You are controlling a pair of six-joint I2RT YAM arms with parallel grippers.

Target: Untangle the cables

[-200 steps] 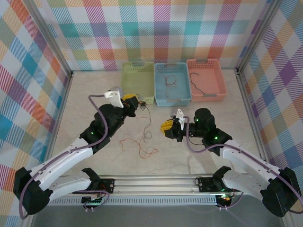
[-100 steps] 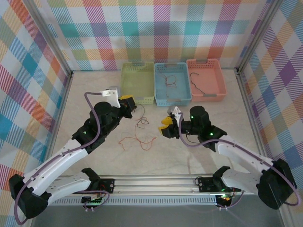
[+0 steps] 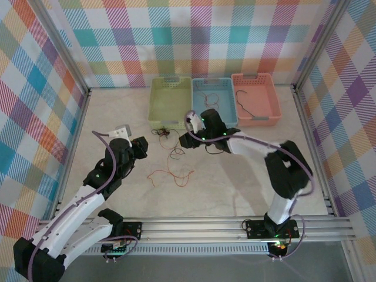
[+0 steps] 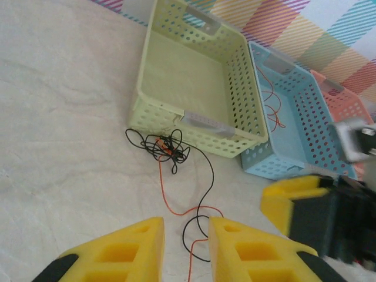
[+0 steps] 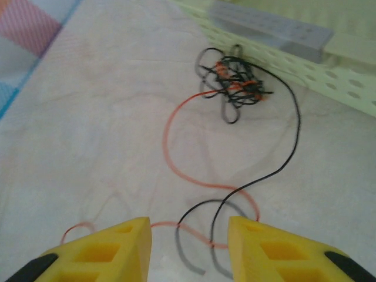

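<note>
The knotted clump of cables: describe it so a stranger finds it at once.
Find the pale green basket, leftmost of three. Before its front wall lies the knotted clump. Black and red-orange wire bunch tight there, unlike the loose strands nearer.

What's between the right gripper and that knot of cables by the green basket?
Nothing visible. From the right gripper to the knot of cables runs bare table, crossed by the cables' own loose strands. The green basket stands behind the knot.
</note>
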